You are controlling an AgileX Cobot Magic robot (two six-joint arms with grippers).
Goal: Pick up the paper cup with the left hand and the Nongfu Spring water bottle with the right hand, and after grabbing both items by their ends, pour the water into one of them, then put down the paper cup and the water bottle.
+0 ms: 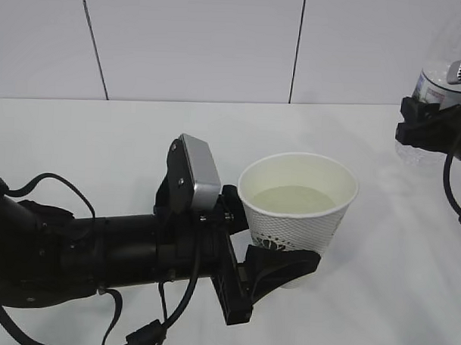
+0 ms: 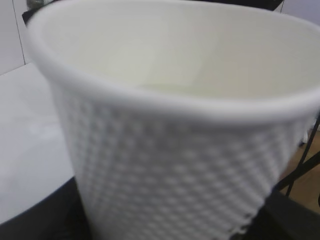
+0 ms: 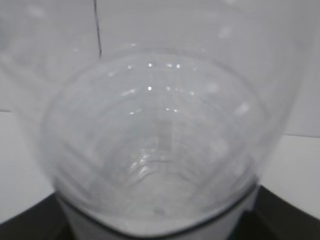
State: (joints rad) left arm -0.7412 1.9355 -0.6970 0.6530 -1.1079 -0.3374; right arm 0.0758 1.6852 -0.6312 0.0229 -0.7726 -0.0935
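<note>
Both grippers grip upright vessels: left hand (image 1: 276, 269) clasps the water-filled paper cup (image 1: 296, 209) mid-table; right hand (image 1: 429, 126) holds the Nongfu Spring water bottle (image 1: 446, 81) well apart at the table's right edge.

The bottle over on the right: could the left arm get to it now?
Probably not. The left pincer is full with the cup, and the bottle is already clamped in the right pincer, far across the table.

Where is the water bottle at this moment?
The Nongfu Spring water bottle stands upright at the exterior view's far right edge, gripped by the right hand, well apart from the paper cup.
</note>
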